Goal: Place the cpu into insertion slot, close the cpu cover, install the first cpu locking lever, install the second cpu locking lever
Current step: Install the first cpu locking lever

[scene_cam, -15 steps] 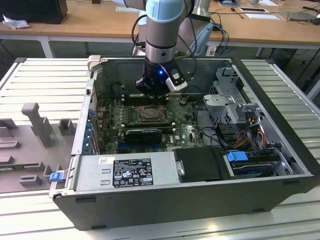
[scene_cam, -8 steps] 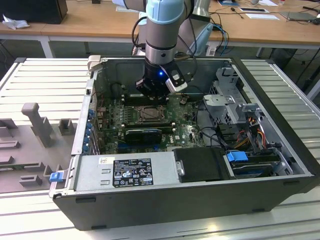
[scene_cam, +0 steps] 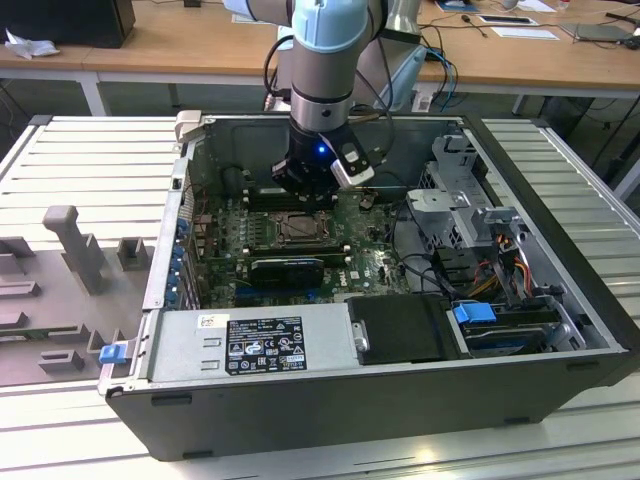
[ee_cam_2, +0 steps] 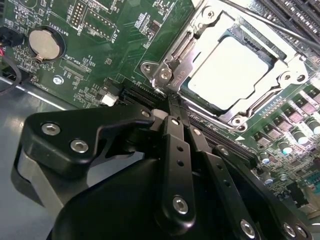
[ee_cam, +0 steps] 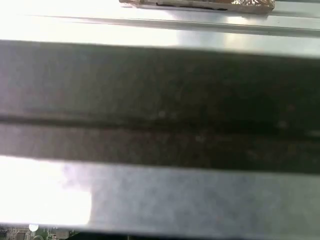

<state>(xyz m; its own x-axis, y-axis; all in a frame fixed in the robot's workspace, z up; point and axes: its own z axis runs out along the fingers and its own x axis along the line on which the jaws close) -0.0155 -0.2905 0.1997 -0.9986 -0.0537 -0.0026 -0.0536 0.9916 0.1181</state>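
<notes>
The cpu (ee_cam_2: 232, 70) shows its pale square face lying flat in the insertion slot (scene_cam: 298, 230) on the green board. The silver cpu cover (ee_cam_2: 186, 47) lies down around it, framing the chip. A thin metal lever rod (ee_cam_2: 270, 25) runs along the socket's far side. In the second wrist view my gripper (ee_cam_2: 172, 116) has its black fingers pressed together, shut, with the tips just short of the cover's hinged corner and nothing visibly between them. From the exterior view, the gripper (scene_cam: 305, 195) hangs low inside the open computer case, just behind the socket.
A coin battery (ee_cam_2: 45, 44) and long black memory slots (ee_cam_2: 295, 15) flank the socket. A black card (scene_cam: 287, 268) lies in front of it. The power supply (scene_cam: 250, 345) and drive cage (scene_cam: 470, 200) crowd the case. A dark case wall (ee_cam: 160, 100) is close by.
</notes>
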